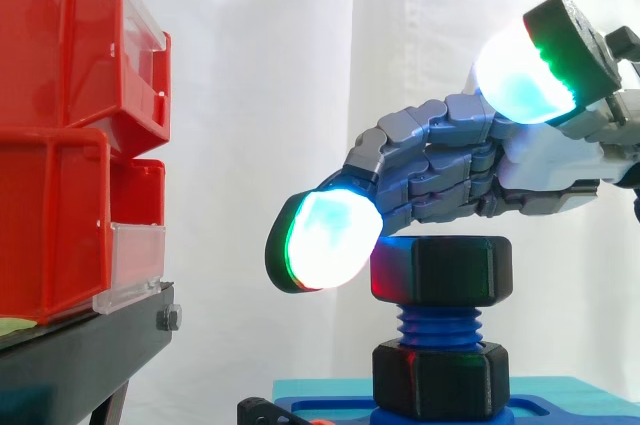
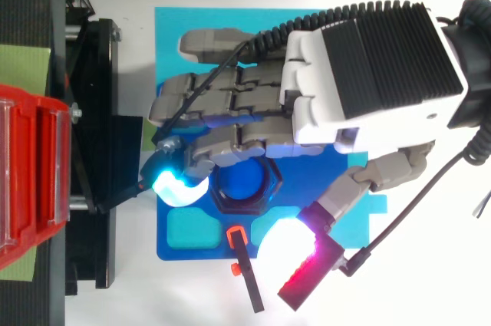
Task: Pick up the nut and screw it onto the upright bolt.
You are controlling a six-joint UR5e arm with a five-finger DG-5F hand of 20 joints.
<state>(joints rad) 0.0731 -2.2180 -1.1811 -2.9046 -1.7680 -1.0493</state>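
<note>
The nut [image 1: 442,270] is already on the upright bolt [image 1: 440,326]. It sits at the top of the blue thread, with a few turns of thread bare between it and the black collar [image 1: 440,380] at the bolt's foot. From above, the blue end of the bolt [image 2: 245,184] shows through the middle of the black hexagon.

The hand [image 2: 368,57] comes in from the right in the side view and lies flat over the nut. Its fingers [image 1: 430,150] stretch out nearly straight just above the nut's top face; I cannot tell whether they rest on it. One of them bends down at the end, so its glowing pad [image 1: 328,240] hangs right at the nut's upper left corner, close enough that it may be touching.

The thumb [image 2: 376,172] is splayed away on the other side. Its pad [image 1: 515,70] is held high and well clear of the nut. So the hand is loosely spread and grips nothing, with the nut below the fingers, between the bent fingertip and the far-off thumb.

The bolt stands in a blue base [image 2: 173,42] on the white worktop [image 2: 414,288]. A small black bar with an orange piece [image 2: 236,238] sticks out from the base's edge near the thumb. To the left, red bins [image 1: 60,95] are stacked on a black stand [image 1: 80,355], apart from the hand.
</note>
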